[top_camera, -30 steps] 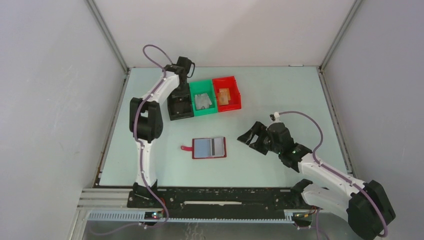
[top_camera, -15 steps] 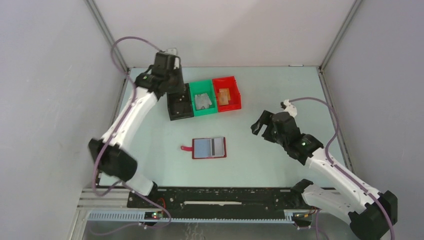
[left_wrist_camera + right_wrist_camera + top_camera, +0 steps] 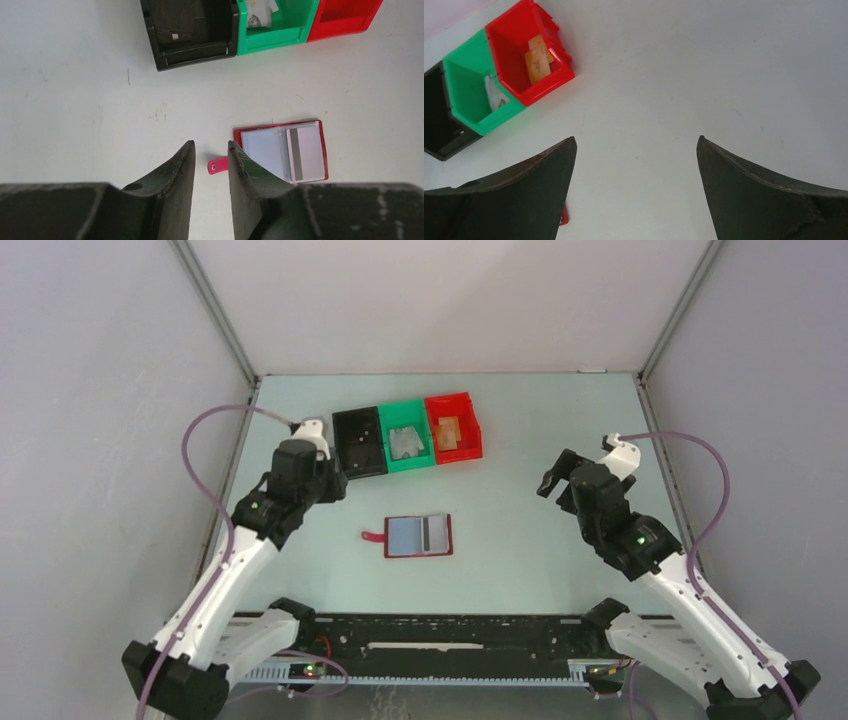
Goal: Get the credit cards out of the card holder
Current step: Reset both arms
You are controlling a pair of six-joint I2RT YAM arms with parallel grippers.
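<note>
Top view: the left arm (image 3: 245,540) has swung back from the black bin (image 3: 359,442). The left jaws now hang just left of the card holder (image 3: 418,536), which lies open on the bench (image 3: 540,420) with one credit card (image 3: 405,534) still inside.
Left wrist: jaws narrowly parted, empty.
Right wrist: right jaws spread wide, empty, withdrawn.
Extraction unfinished.

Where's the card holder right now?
The card holder lies open at mid-table in the top view, nearer the arms than the green bin; the left gripper hovers to its left, apart from it.
</note>
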